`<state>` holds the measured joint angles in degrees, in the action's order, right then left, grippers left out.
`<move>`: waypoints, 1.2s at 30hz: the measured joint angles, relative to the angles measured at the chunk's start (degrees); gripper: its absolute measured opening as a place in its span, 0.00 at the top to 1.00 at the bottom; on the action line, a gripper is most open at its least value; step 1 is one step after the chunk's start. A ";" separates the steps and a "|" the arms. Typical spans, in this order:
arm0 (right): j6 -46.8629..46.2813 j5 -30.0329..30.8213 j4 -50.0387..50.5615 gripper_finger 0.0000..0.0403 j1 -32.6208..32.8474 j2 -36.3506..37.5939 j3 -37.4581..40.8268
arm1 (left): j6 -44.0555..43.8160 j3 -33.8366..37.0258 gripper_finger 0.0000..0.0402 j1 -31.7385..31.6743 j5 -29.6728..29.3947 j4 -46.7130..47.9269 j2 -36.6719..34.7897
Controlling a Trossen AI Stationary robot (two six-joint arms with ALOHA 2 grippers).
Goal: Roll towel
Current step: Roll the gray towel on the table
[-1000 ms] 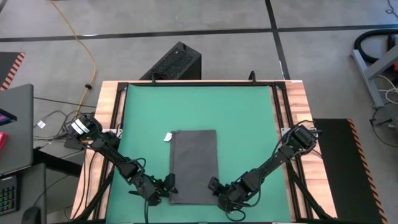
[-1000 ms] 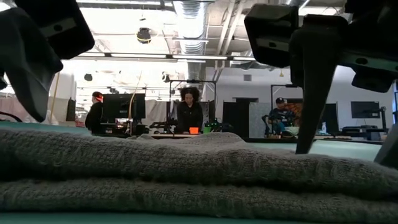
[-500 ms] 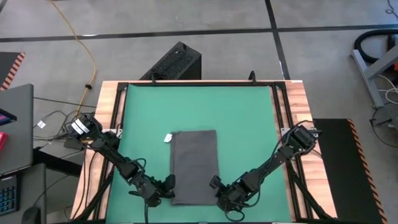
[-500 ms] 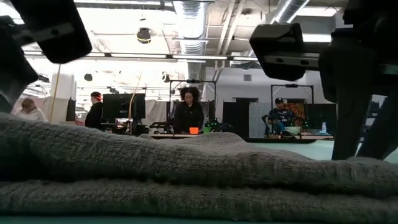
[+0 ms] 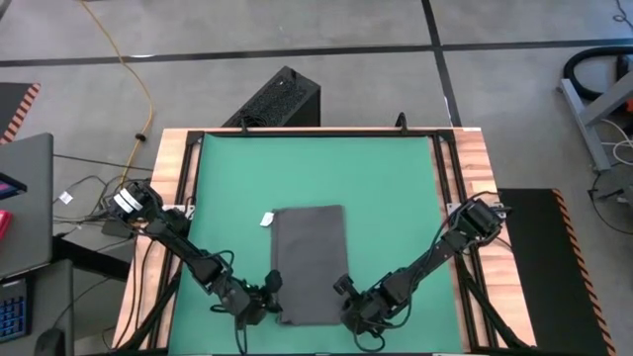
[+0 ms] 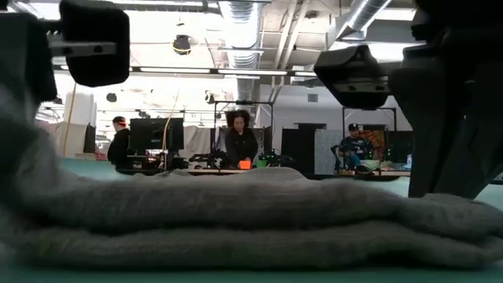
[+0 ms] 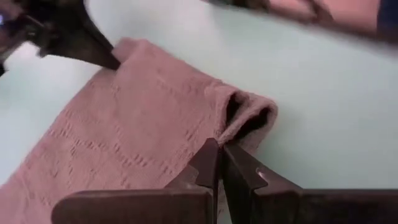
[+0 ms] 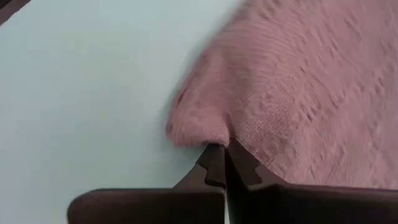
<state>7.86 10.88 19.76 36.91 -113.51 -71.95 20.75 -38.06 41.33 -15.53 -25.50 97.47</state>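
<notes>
In the low view the towel (image 6: 236,224) fills the foreground as a thick, blurred grey fold, and the two grippers above it are cut off by the frame, so their fingertips cannot be made out there. The wrist views supply what that view hides. The left gripper (image 7: 219,163) has its fingers pressed together on the towel's near corner, where the cloth turns over into a small open loop; the right gripper (image 8: 222,163) is likewise pinched closed on the other near corner, which bunches up into a rounded lip.

From above, the towel (image 5: 310,262) is a dark grey rectangle lying on the green mat (image 5: 316,168), nearer the mat's front edge than its back — its near end is lifted slightly between the left gripper (image 5: 269,294) and the right gripper (image 5: 346,294). A small white tag (image 5: 266,219) sticks out at the far left corner (only the high view shows it).

Beyond the table, the low view shows people (image 6: 240,143) at desks in the room.
</notes>
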 joint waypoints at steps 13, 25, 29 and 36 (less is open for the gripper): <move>-16.90 -10.36 -0.95 0.99 -1.40 1.59 -0.30 | -33.53 -2.08 1.00 1.60 -7.72 2.93 -0.11; -26.03 -25.23 -2.22 0.99 -5.37 2.21 -0.39 | -51.56 -2.08 1.00 5.70 -11.55 4.73 -0.11; -27.50 -27.56 -2.74 0.99 -5.81 2.22 -0.41 | -55.27 -1.90 1.00 6.22 -12.43 5.34 -0.11; -31.08 -29.85 -3.01 0.99 -6.00 2.21 -0.41 | -63.82 -0.39 1.00 5.74 -9.10 4.14 -0.54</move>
<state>-23.23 -18.97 16.75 30.91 -111.31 -72.36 -43.07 -38.45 47.07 -24.63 -21.36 96.93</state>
